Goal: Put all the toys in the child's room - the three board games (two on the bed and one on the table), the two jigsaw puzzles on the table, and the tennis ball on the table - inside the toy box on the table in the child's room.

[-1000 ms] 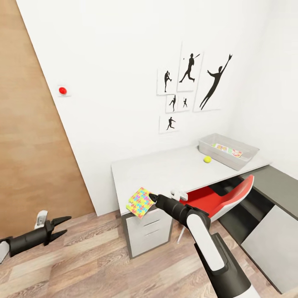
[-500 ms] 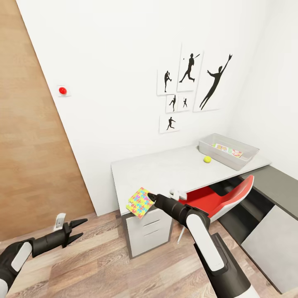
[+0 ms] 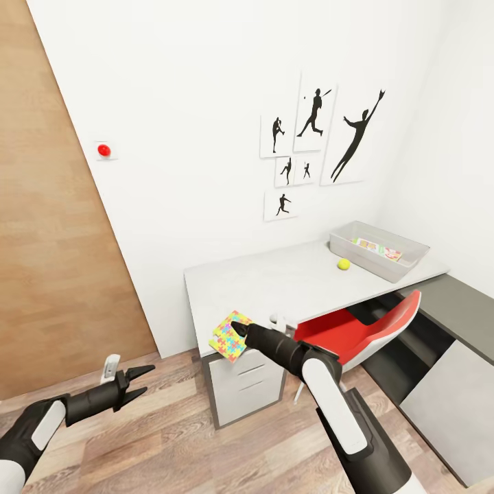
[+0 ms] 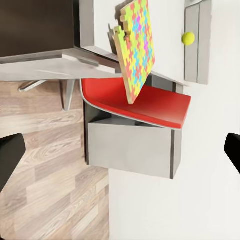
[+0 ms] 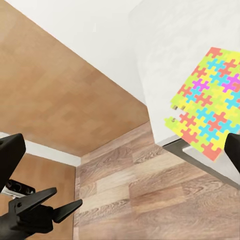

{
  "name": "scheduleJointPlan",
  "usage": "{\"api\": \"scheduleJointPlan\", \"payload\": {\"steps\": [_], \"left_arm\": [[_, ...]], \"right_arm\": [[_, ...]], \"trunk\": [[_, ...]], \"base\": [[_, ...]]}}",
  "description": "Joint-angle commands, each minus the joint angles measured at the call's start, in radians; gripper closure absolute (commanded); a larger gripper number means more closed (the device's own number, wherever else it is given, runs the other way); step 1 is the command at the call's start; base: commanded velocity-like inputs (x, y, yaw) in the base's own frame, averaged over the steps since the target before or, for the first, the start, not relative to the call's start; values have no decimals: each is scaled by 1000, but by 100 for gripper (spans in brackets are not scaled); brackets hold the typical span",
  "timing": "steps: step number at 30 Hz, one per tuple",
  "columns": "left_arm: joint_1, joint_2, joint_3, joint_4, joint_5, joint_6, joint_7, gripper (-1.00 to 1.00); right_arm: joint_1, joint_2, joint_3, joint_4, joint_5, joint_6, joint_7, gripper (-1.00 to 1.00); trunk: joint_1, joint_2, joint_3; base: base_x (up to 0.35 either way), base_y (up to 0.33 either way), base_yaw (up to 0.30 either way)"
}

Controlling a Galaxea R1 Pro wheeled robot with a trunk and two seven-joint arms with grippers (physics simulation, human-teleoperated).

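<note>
The right gripper (image 3: 238, 328) is gaping wide over the jigsaw puzzle (image 3: 229, 335), a thin yellow, pink, blue and green mosaic square lying at the table's (image 3: 274, 281) near corner, overhanging its edge. The left gripper (image 3: 140, 383) is hanging spread above the floor (image 3: 171, 425).

jigsaw puzzle (image 3: 230, 335): flat, overhanging table (image 3: 274, 281) corner | tennis ball (image 3: 344, 263): beside toy box (image 3: 378, 250)

No words, brands or numbers can be read anywhere; the box (image 3: 376, 248) lying inside the toy box (image 3: 379, 250) shows print too small to read.
</note>
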Motion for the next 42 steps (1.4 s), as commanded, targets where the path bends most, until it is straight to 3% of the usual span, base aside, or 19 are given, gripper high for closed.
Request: {"api": "scheduleJointPlan", "payload": {"steps": [1, 13, 29, 38, 42], "left_arm": [[-1, 0, 1, 0, 1, 4, -2, -100], [-1, -17, 0, 0, 0, -36, -11, -100], [-1, -8, 7, 0, 13, -27, -30, -100], [-2, -7, 8, -7, 12, 12, -151, -100], [-2, -3, 9, -8, 9, 14, -169, -100]], "right_arm": [[-1, 0, 0, -1, -10, 1, -10, -100], [-1, -2, 1, -3, -10, 0, -8, -100], [-1, -3, -6, -3, -10, 1, -8, -100], [-1, -6, -23, -4, -10, 6, -8, -100], [-1, -14, -25, -4, -11, 6, -8, -100]], "trunk": [[1, -2, -2], [1, -2, -2], [1, -2, -2], [1, -2, -2], [1, -2, -2]], "base": [[0, 0, 0], [0, 0, 0], [0, 0, 0], [0, 0, 0], [0, 0, 0]]}}
